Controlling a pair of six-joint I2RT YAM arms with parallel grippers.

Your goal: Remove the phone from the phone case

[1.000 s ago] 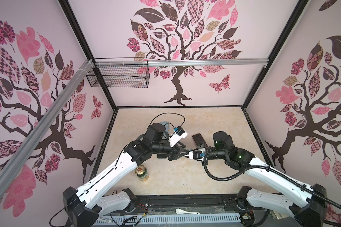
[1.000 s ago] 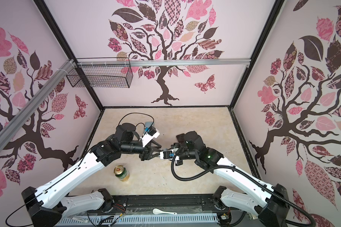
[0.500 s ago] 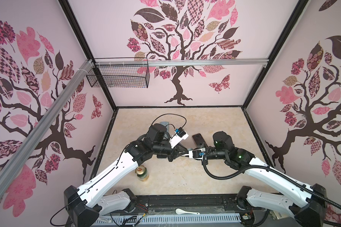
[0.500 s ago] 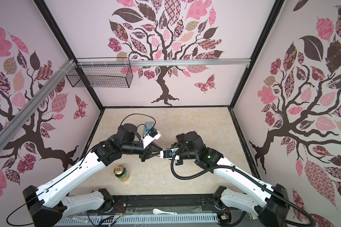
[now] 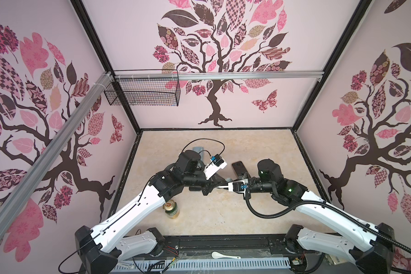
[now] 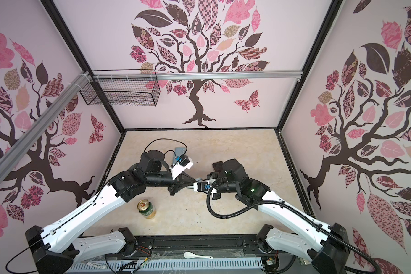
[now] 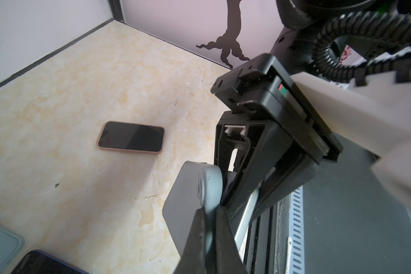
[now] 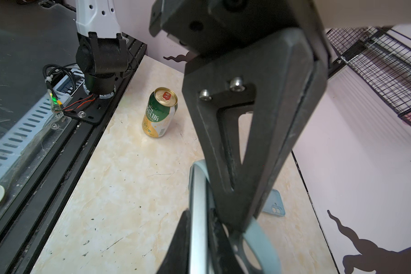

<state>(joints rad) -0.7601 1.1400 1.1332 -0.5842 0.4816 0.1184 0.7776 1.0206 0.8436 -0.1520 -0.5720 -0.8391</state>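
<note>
Your left tool point(image 7: 210, 211) is closed on the phone case point(image 7: 209, 185) and your right tool point(image 8: 198, 213) on the phone point(image 8: 198, 194), so peel the phone case slowly toward 9 o'clock.

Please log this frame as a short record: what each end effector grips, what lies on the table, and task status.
held item: grey-blue soft phone case, above the beige marble-look table
left end effector: shut on one edge of it
right end effector: shut on the phone
on table: dark-screened phone in pink case; upright green-and-gold drink can; pale blue phone case lying flat
phone out of held case: cannot tell
</note>
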